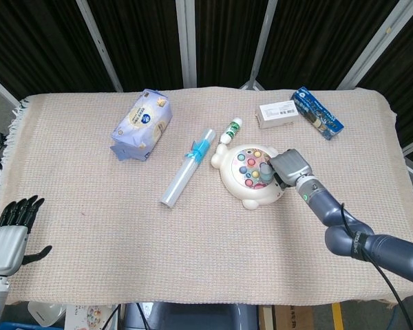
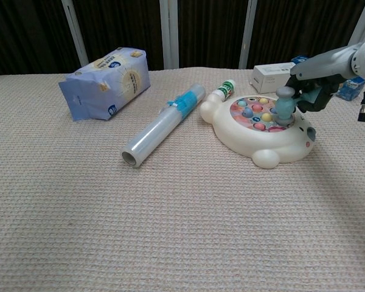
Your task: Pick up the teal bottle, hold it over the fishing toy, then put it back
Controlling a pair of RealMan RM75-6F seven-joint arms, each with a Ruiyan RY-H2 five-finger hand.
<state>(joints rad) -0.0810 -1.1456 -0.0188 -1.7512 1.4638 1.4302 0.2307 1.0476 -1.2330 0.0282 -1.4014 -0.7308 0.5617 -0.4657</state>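
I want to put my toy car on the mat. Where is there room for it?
The big bare patch is the near half of the mat, in front of the clear roll and fishing toy. The left side below the blue bag is free too. It is crowded at the far right, around the toy, the right hand holding the teal bottle, and the boxes.
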